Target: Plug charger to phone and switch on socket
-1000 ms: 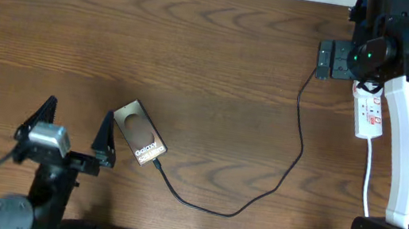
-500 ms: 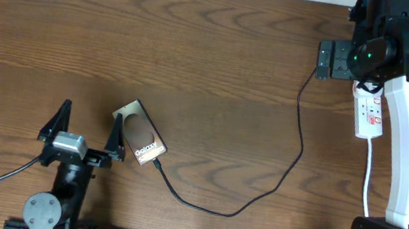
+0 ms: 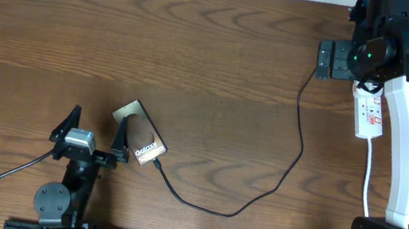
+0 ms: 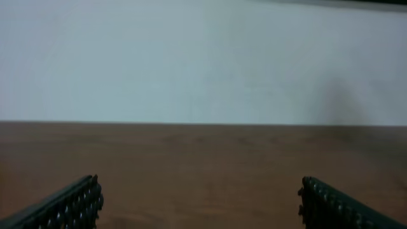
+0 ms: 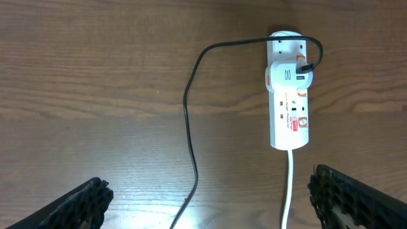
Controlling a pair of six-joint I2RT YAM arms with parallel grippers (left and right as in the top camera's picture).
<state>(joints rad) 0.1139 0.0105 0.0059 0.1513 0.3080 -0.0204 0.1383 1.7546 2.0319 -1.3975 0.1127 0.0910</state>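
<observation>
1. Phone [image 3: 138, 138] lies just right of your left gripper [image 3: 97, 125], its edge beside the nearer finger [image 3: 118, 144]; you cannot tell whether they touch.
2. Left fingers are spread wide and hold nothing; its wrist view shows only bare table [image 4: 203, 159] between them.
3. Charger [image 3: 300, 144] tip sits at the phone's lettered end; seating unclear.
4. Your right gripper [image 5: 219, 203] is wide open and empty. The socket [image 5: 289, 95] lies ahead of it, nearer its right finger.
</observation>
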